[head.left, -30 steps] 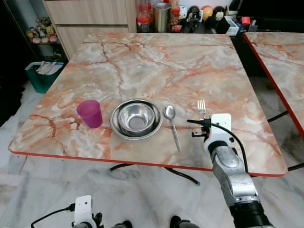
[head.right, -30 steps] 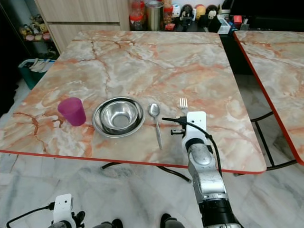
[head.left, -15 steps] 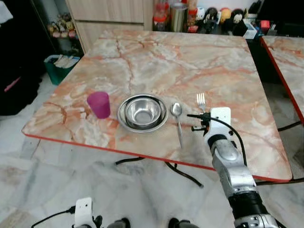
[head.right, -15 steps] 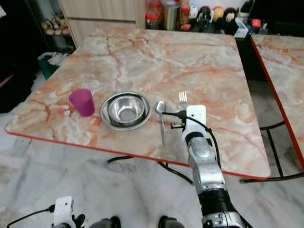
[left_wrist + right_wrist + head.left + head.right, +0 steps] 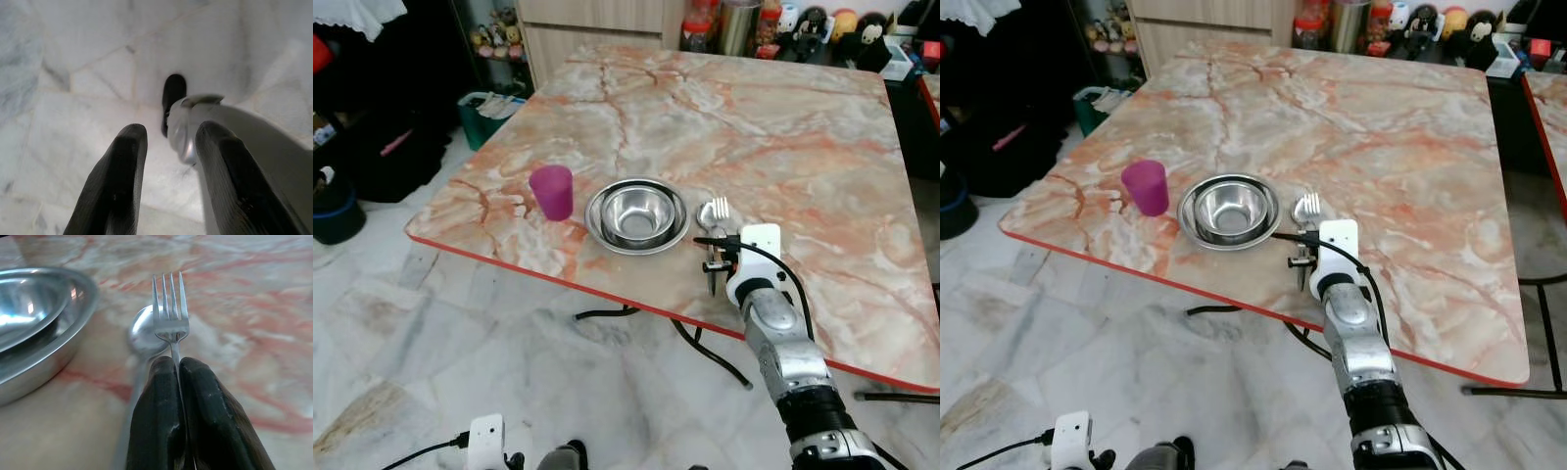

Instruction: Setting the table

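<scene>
I have the right tool (image 5: pixel 177 363) closed tight on the fork (image 5: pixel 170 313), pinching the neck just below the tines so the tines point away from me, toward the far side of the worktop (image 5: pixel 783 127). Gripping it that close to the head keeps it from swinging, which I judge matters for laying it down straight. The fork hangs just above the spoon (image 5: pixel 145 335), its tines over the spoon's bowl; I cannot tell whether the two touch.

The spoon lies on the marble worktop just beside the steel bowl (image 5: pixel 637 212), on the bowl's right, handle toward the near red edge. The bowl sits nested on a steel plate (image 5: pixel 1197 227), and the purple cup (image 5: pixel 552 191) stands upright to the left of them, apart from the plate. That layout reads as one place setting built along the near edge, with cutlery going on the right.

As I judge it, the fork needs to go down further right, on bare marble beside the spoon and parallel to it, not on top of it. Lowering here risks clattering onto the spoon and knocking it askew.

The left tool (image 5: pixel 166 186) hangs idle down by the floor tiles (image 5: pixel 73 73), its fingers (image 5: pixel 122 186) parted and empty.
</scene>
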